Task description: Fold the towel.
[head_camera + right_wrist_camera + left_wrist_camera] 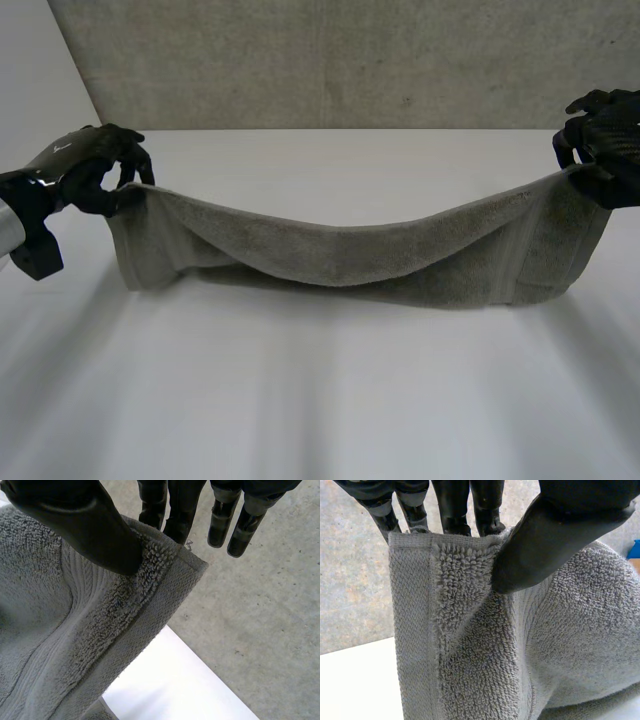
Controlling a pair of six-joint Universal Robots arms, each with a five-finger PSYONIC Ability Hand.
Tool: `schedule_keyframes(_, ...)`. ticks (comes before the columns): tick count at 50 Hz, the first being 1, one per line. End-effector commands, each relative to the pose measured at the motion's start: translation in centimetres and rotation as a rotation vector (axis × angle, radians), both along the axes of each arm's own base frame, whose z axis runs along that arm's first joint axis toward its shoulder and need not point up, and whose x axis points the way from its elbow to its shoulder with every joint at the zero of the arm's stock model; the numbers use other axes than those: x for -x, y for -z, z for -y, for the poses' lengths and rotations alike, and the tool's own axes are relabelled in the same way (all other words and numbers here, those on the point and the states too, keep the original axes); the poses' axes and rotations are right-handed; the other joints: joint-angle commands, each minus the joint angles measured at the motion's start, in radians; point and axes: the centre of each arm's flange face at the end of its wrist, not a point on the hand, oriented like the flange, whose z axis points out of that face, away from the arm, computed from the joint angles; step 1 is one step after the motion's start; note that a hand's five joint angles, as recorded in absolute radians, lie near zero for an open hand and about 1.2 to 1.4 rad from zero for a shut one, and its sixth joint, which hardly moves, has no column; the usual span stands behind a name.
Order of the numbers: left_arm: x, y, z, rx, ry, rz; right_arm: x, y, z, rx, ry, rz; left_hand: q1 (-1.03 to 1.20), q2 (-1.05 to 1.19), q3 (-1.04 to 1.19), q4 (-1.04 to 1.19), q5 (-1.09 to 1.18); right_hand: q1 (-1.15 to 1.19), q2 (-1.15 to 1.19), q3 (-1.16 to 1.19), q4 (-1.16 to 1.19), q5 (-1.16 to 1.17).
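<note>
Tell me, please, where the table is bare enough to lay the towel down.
The table is bare between the sagging towel and the robot, plus a strip between towel and wall. The ends are crowded: left hand and right hand pinch the upper corners.

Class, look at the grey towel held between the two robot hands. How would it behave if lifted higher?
Probably floppy: the towel sags in the middle between the left robot hand and right robot hand, its lower part resting on the table. Likely not slippery: its looped pile looks rough.
</note>
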Motion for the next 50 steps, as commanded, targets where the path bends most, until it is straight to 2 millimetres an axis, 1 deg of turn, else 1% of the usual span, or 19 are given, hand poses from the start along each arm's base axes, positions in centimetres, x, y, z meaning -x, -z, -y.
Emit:
schedule_keyframes(1,0.3,-1.8,-1.2,0.064,0.012,0.004,-0.3,-1.5,-1.0,0.051,-0.003,-0.008,0.129,0.045,-0.048,-0.054,0.064,0.078,0.057,-0.047,-0.076,0.052)
schedule_keyframes(7,0.7,-2.9,-2.1,0.092,0.023,-0.001,-0.5,-2.8,-1.9,0.093,-0.001,-0.012,0.129,0.045,-0.048,-0.054,0.064,0.078,0.057,-0.047,-0.076,0.052)
schedule_keyframes(9,1.1,-3.8,-3.0,0.118,0.036,-0.005,-0.5,-3.1,-2.1,0.099,-0.001,-0.014,0.129,0.045,-0.048,-0.054,0.064,0.078,0.057,-0.047,-0.076,0.052)
schedule_keyframes(16,1.0,-5.2,-4.3,0.144,0.035,-0.035,-0.7,-4.7,-3.6,0.106,-0.009,-0.015,0.129,0.045,-0.048,-0.054,0.064,0.078,0.057,-0.047,-0.076,0.052)
schedule_keyframes(19,0.9,-5.8,-4.9,0.148,0.053,-0.053,-0.6,-5.0,-3.9,0.093,-0.006,-0.014,0.129,0.045,-0.048,-0.054,0.064,0.078,0.057,-0.047,-0.076,0.052)
schedule_keyframes(23,-0.1,-5.7,-4.7,0.137,0.042,-0.061,-0.5,-4.6,-4.1,0.065,0.001,-0.016,0.129,0.045,-0.048,-0.054,0.064,0.078,0.057,-0.047,-0.076,0.052)
schedule_keyframes(25,-1.0,-5.2,-4.4,0.114,0.035,-0.065,-0.4,-4.2,-4.2,0.045,0.004,-0.015,0.129,0.045,-0.048,-0.054,0.064,0.078,0.057,-0.047,-0.076,0.052)
schedule_keyframes(27,-1.2,-5.0,-4.5,0.099,0.040,-0.069,-0.5,-3.0,-4.5,0.001,-0.008,-0.026,0.129,0.045,-0.048,-0.054,0.064,0.078,0.057,-0.047,-0.076,0.052)
schedule_keyframes(31,-1.3,-4.3,-4.5,0.071,0.050,-0.075,-0.6,-1.9,-4.7,-0.021,-0.025,-0.057,0.129,0.045,-0.048,-0.054,0.064,0.078,0.057,-0.047,-0.076,0.052)
schedule_keyframes(33,-1.3,-3.3,-4.2,0.040,0.053,-0.078,-0.6,-1.4,-4.6,-0.032,-0.028,-0.070,0.129,0.045,-0.048,-0.054,0.064,0.078,0.057,-0.047,-0.076,0.052)
schedule_keyframes(34,-1.3,-3.3,-4.2,0.040,0.053,-0.078,-0.6,-0.7,-4.3,-0.051,-0.032,-0.081,0.129,0.045,-0.048,-0.054,0.064,0.078,0.057,-0.047,-0.076,0.052)
schedule_keyframes(36,-1.7,-1.4,-2.7,-0.033,0.044,-0.091,-0.5,0.0,-3.6,-0.076,-0.035,-0.088,0.129,0.045,-0.048,-0.054,0.064,0.078,0.057,-0.047,-0.076,0.052)
schedule_keyframes(37,-1.7,-1.4,-2.7,-0.033,0.044,-0.091,-0.5,0.9,-2.9,-0.103,-0.041,-0.094,0.129,0.045,-0.048,-0.054,0.064,0.078,0.057,-0.047,-0.076,0.052)
schedule_keyframes(38,-1.9,-0.5,-2.0,-0.070,0.041,-0.098,-0.3,1.4,-2.1,-0.113,-0.034,-0.107,0.129,0.045,-0.048,-0.054,0.064,0.078,0.057,-0.047,-0.076,0.052)
schedule_keyframes(39,-1.9,-0.5,-1.9,-0.070,0.041,-0.098,-0.3,1.4,-2.1,-0.113,-0.034,-0.107,0.129,0.045,-0.048,-0.054,0.064,0.078,0.057,-0.047,-0.076,0.052)
schedule_keyframes(44,-1.0,2.1,1.0,-0.133,0.077,-0.082,-0.4,2.5,-0.1,-0.140,-0.009,-0.138,0.129,0.045,-0.048,-0.054,0.064,0.078,0.057,-0.047,-0.076,0.052)
schedule_keyframes(47,-0.6,2.7,1.7,-0.139,0.076,-0.068,-1.2,3.1,1.1,-0.143,0.004,-0.160,0.129,0.045,-0.048,-0.054,0.064,0.078,0.057,-0.047,-0.076,0.052)
schedule_keyframes(49,-0.4,4.0,3.5,-0.149,0.036,-0.036,-1.5,3.5,1.7,-0.146,0.017,-0.172,0.129,0.045,-0.048,-0.054,0.064,0.078,0.057,-0.047,-0.076,0.052)
schedule_keyframes(50,-0.4,4.0,3.5,-0.149,0.036,-0.036,-1.7,4.0,2.3,-0.146,0.028,-0.181,0.129,0.045,-0.048,-0.054,0.064,0.078,0.057,-0.047,-0.076,0.052)
